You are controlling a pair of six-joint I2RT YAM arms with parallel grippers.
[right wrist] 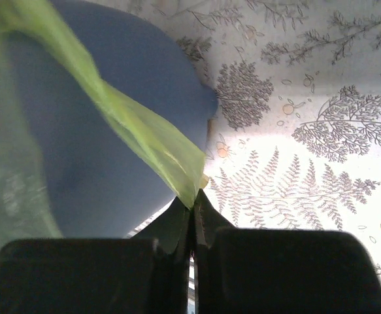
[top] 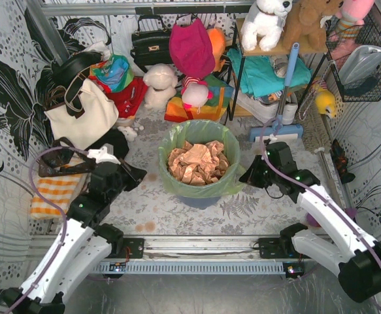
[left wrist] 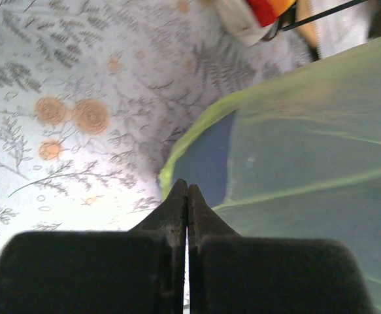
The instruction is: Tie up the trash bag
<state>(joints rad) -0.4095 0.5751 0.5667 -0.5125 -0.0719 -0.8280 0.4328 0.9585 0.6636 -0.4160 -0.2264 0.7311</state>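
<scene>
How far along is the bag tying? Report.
Done: nothing tied; the trash bag lies open over the bin, paper showing. In hand: right fingers pinch a taut strip of its rim; left fingers are shut short of the opposite edge, empty. Left: gather both sides and knot.

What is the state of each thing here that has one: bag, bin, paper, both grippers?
Bag: open, untied, hem folded over the bin rim.
Bin: upright, lined with the bag.
Paper: crumpled, inside the bag.
Left gripper: shut short of the bag's hem; empty.
Right gripper: shut on a pulled strip of bag.
</scene>
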